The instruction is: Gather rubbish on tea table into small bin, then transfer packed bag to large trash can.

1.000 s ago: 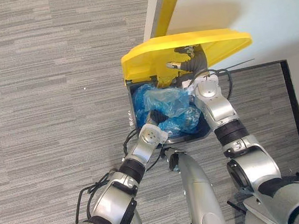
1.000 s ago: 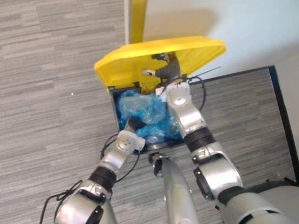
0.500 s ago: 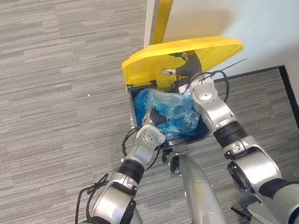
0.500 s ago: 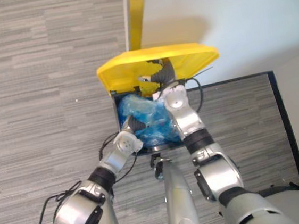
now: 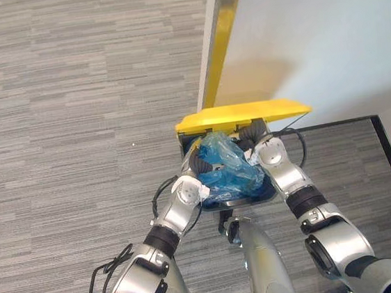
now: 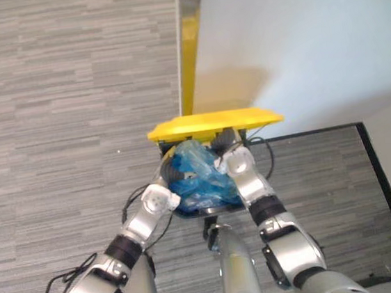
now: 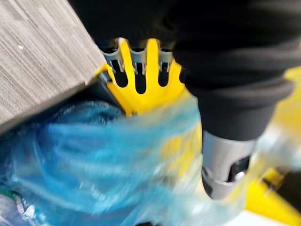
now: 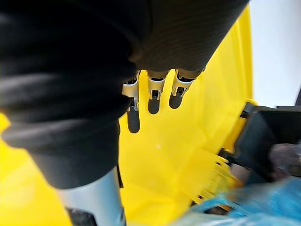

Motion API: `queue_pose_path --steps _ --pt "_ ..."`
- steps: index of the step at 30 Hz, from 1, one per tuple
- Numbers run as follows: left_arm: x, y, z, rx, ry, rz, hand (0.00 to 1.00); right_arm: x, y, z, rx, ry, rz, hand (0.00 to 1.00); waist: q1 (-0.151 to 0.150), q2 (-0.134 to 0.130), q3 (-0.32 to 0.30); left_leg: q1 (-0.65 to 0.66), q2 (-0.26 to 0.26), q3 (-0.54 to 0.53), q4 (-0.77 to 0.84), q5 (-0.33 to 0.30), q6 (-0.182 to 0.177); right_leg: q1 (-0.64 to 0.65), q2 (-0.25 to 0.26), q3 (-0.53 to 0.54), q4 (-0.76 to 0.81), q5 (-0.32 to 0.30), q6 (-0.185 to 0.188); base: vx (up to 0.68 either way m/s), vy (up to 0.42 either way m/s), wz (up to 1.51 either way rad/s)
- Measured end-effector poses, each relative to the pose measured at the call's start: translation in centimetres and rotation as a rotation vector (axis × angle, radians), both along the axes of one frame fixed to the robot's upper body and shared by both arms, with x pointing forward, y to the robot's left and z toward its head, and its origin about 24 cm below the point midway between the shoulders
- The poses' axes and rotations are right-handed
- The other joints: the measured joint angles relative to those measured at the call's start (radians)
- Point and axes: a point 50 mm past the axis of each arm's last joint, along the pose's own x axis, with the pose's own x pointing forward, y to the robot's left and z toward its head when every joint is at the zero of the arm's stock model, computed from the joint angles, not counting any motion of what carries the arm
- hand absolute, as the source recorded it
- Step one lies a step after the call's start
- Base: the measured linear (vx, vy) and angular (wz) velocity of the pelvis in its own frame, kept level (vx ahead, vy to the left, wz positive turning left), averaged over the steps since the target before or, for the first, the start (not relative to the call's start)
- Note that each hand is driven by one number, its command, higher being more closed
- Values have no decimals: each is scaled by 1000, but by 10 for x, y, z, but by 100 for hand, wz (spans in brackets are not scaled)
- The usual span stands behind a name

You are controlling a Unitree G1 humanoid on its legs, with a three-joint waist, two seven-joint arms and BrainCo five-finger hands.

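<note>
Propping open the large dark trash can (image 5: 246, 198): right hand (image 8: 151, 94), fingers straight, presses the raised flat yellow plastic lid (image 5: 242, 114) so the mouth is clear. Packed blue plastic bag (image 5: 227, 167) sits in the mouth below that hand. Left hand (image 5: 198, 161) is against the bag; its fingers are spread open.

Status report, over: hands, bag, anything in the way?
Right robot hand open, flat against raised yellow lid. Left robot hand at blue bag, fingers open. Bag sits in dark bin. No obstruction seen.
</note>
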Motion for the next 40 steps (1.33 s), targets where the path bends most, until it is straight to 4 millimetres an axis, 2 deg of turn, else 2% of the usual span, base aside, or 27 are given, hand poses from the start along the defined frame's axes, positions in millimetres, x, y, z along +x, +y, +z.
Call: queue_pose_path --steps 2,4,5,8,9,11,13,14,16,17,19,20,21,22,23,24,25,26,27,28,29,30,31,32,37,40 --pt "-6 17 -11 -24 35 49 0 -7 -7 -14 -7 44 -11 0 7 3 -1 14 -3 -9 -8 8 1 18 -4 -8 1 -4 5 3 -12 15" --pt "-18 46 -26 -65 83 153 0 -15 -17 -27 4 82 -41 0 12 3 -5 24 -6 -12 -10 8 6 29 -9 -12 3 -9 4 0 5 7" --pt "-20 52 -28 -70 90 174 0 -16 -19 -29 8 86 -49 0 13 3 -5 24 -7 -12 -10 8 7 29 -10 -12 4 -9 4 -12 16 3" --pt "-47 93 -61 -134 212 353 0 -26 -32 -42 28 130 -86 0 24 3 -8 31 -14 -12 -8 8 8 31 -16 -8 14 -11 8 0 0 0" --pt "-52 98 -67 -146 236 379 0 -27 -33 -45 28 138 -90 0 27 3 -9 32 -14 -12 -8 8 8 31 -17 -7 16 -12 9 0 0 0" --pt "-73 116 -93 -178 349 484 0 -36 -38 -53 34 159 -105 0 40 4 -14 47 -14 -14 -5 7 9 45 -17 -9 21 -16 12 0 0 0" --pt "-102 128 -124 -223 500 591 0 -45 -41 -61 31 177 -111 0 49 4 -18 97 -15 -14 0 1 19 92 -19 -7 28 -25 16 0 0 0" --pt "-103 129 -125 -224 505 595 0 -45 -41 -61 31 176 -111 0 50 4 -18 99 -15 -13 0 1 19 94 -19 -7 28 -25 16 -21 41 -8" --pt "-124 129 -145 -259 617 645 0 -54 -35 -70 65 191 -110 0 59 -11 -34 126 -30 9 -1 -6 32 98 -25 24 32 -25 17 -51 51 -17" --pt "-127 128 -147 -264 631 648 0 -56 -32 -73 75 200 -110 0 58 -14 -36 131 -33 14 -2 -7 33 99 -28 29 35 -24 18 -63 54 -16" --pt "-137 120 -156 -283 683 657 0 -79 -23 -100 135 291 -117 0 54 -21 -41 158 -49 21 -2 -5 32 123 -46 39 21 1 57 -77 63 -13" --pt "-142 110 -161 -311 717 654 0 -102 -13 -124 212 378 -135 0 48 -8 -52 189 -21 43 -77 40 21 143 -36 36 21 31 106 -116 47 -8" --pt "-145 110 -163 -312 725 659 0 -110 -9 -133 242 412 -140 0 42 -15 -61 191 -27 42 -95 54 21 121 -43 57 123 6 61 -137 31 8" --pt "-148 113 -164 -317 732 676 0 -132 -2 -154 279 506 -155 0 20 -49 -82 216 -44 40 -134 81 21 114 -52 106 363 -43 15 -56 -24 22" --pt "-150 114 -165 -320 734 686 0 -140 -1 -161 291 538 -164 0 15 -57 -89 222 -48 39 -141 85 19 124 -53 120 420 -45 11 -28 -70 19" --pt "-156 118 -167 -321 749 712 0 -162 1 -182 317 638 -200 0 13 -74 -119 223 -55 39 -144 86 14 152 -51 152 515 -76 -1 -66 -125 0" --pt "-157 116 -170 -343 769 731 0 -186 -6 -200 341 730 -272 0 2 -76 -133 227 -57 38 -157 89 11 159 -27 149 485 -68 12 -79 -107 -6" --pt "-159 113 -172 -351 788 737 0 -192 -9 -205 348 757 -297 0 2 -62 -144 226 -49 33 -171 94 11 165 -8 150 451 -65 17 -76 -72 -42" --pt "-171 104 -181 -388 849 762 0 -213 -20 -219 355 838 -374 0 17 -8 -186 224 -10 23 -242 126 53 215 57 157 306 -97 15 0 -38 -54" --pt "-174 102 -182 -418 852 785 0 -219 -24 -221 362 853 -405 0 16 -10 -197 232 -13 50 -290 167 34 234 28 143 368 -149 -1 26 -126 -47" --pt "-169 104 -181 -422 851 793 0 -228 -24 -227 374 892 -447 0 4 -50 -207 254 -57 70 -337 214 -1 314 2 151 239 -255 2 33 -109 -25" --pt "-168 104 -182 -422 855 793 0 -231 -24 -229 373 907 -455 0 5 -58 -211 257 -62 82 -353 224 8 331 6 150 188 -277 -23 -3 -153 -50" --pt "-172 100 -185 -434 886 802 0 -235 -30 -232 368 926 -489 0 20 -21 -221 253 -40 100 -377 235 13 350 38 146 71 -255 -62 -48 -42 -67" --pt "-176 100 -187 -439 900 817 0 -236 -32 -232 388 922 -522 0 8 -12 -227 266 -52 106 -390 244 26 369 56 153 14 -219 -67 -48 -42 -57" --pt "-186 104 -191 -468 915 869 0 -252 -35 -238 431 959 -608 0 6 -17 -260 310 -75 125 -465 268 51 402 64 153 -61 -184 -52 -52 16 1" --pt "-190 104 -192 -482 925 891 0 -255 -37 -239 464 966 -641 0 6 -13 -270 318 -95 130 -494 285 40 416 50 164 -91 -157 -37 3 113 1"
